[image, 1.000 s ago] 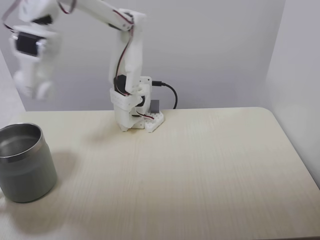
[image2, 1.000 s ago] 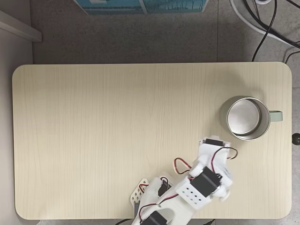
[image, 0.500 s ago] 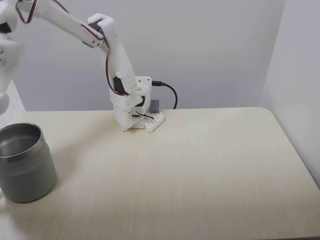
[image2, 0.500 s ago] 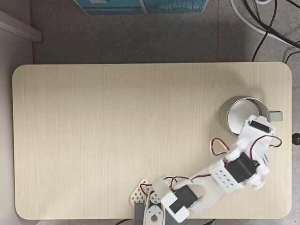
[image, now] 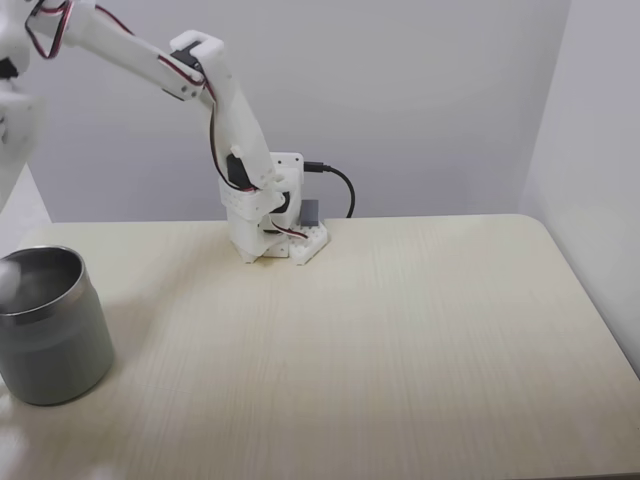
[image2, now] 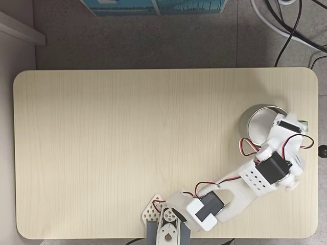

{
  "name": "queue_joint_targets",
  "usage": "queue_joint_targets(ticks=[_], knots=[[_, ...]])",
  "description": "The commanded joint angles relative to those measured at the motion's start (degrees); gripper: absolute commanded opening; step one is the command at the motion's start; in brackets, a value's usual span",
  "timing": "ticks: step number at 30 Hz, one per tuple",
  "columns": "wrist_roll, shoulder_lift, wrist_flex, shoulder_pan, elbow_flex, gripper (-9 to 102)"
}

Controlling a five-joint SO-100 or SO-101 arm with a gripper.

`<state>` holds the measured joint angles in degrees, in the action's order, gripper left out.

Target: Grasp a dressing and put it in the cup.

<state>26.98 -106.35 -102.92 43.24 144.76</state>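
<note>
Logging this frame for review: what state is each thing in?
cup: upright on the table, mouth up.
hand: hanging above the cup, blurred; open or shut cannot be told.
dressing: perhaps the pale blur at the cup's rim; too smeared to be sure.
arm: stretched out over the cup.
cable: plugged in at the arm's base.

One fixed view stands low beyond the table's (image: 420, 330) front edge, facing the arm base (image: 275, 235) and back wall at moderate range. The other fixed view looks straight down from high above, base (image2: 163, 232) at bottom edge. Both share the tabletop, base and cup (image: 45, 325) (image2: 254, 118).
</note>
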Motion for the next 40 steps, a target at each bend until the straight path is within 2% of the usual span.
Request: queue_joint_targets(ticks=[1, 17, 40], knots=[[0.26, 3.78, -1.93, 0.62, 0.70, 24], [0.53, 3.96, -1.93, -0.53, 0.18, 23], [-6.59, -0.79, -1.41, -4.75, 6.24, 22]])
